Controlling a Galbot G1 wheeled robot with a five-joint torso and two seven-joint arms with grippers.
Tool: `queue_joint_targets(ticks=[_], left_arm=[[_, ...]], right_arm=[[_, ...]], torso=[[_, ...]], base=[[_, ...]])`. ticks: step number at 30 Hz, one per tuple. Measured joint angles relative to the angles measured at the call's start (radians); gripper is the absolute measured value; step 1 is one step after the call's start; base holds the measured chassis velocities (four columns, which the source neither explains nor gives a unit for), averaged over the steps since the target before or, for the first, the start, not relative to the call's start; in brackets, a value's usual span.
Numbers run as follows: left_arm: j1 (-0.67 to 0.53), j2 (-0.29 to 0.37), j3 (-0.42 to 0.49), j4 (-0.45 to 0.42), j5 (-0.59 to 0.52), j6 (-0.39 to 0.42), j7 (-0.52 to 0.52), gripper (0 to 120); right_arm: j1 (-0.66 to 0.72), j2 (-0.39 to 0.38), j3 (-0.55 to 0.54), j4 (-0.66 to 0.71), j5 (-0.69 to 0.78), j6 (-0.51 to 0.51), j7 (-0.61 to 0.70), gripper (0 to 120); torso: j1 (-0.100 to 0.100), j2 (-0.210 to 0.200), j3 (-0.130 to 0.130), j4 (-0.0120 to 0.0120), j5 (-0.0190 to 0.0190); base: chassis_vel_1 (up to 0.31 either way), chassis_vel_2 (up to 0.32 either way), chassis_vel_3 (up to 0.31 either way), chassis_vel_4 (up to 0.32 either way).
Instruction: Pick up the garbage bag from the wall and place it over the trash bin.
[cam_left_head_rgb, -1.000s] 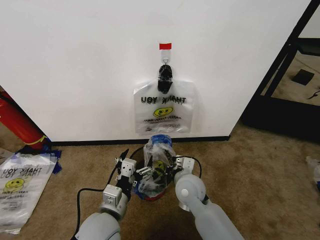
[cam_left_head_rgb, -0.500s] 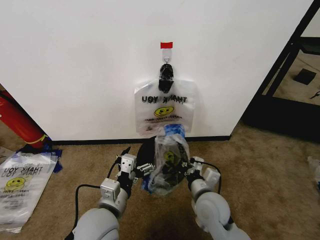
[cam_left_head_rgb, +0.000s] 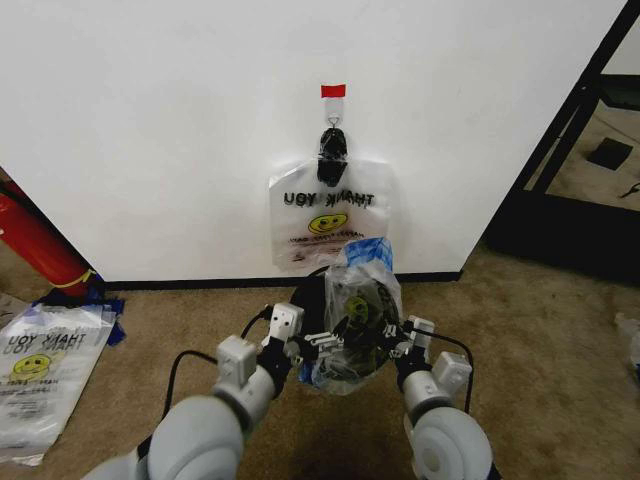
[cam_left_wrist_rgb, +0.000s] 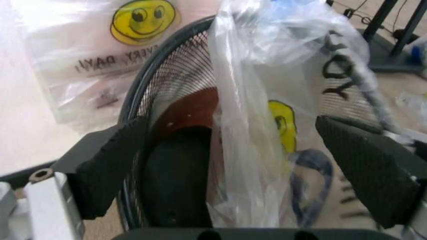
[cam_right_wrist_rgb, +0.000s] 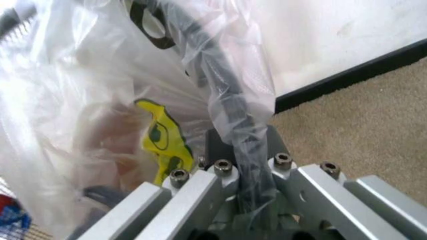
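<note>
You face a tan carpet floor (cam_left_head_rgb: 540, 320) below the wall (cam_left_head_rgb: 150, 120). The right end effector (cam_left_head_rgb: 398, 345) is clenched on the garbage bag (cam_left_head_rgb: 360, 315), draped partly across the trash bin (cam_left_head_rgb: 312, 300); the left end effector (cam_left_head_rgb: 312, 345) is released beside it. A second bag (cam_left_head_rgb: 325, 215) on the hook (cam_left_head_rgb: 331, 145) reads mirrored "THANK YOU".

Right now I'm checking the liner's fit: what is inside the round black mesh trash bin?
The round black mesh trash bin holds part of the translucent plastic garbage bag; its reddish floor shows. The bag covers the bin's right side.
</note>
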Motion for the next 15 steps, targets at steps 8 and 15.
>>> queue_joint_targets(ticks=[8, 15], left_arm=[[-0.005, -0.024, -0.001, 0.024, -0.006, -0.014, 0.007, 91], [0.001, -0.035, -0.002, 0.021, -0.012, -0.018, 0.006, 67]], right_arm=[[-0.020, 0.010, 0.006, 0.013, -0.002, 0.003, -0.015, 0], [-0.024, 0.017, 0.003, 0.016, -0.005, -0.002, -0.015, 0]], torso=[[0.000, 0.000, 0.000, 0.0002, 0.0002], [0.000, 0.000, 0.000, 0.0002, 0.0002]], base=[[0.000, 0.000, 0.000, 0.000], [0.000, 0.000, 0.000, 0.000]])
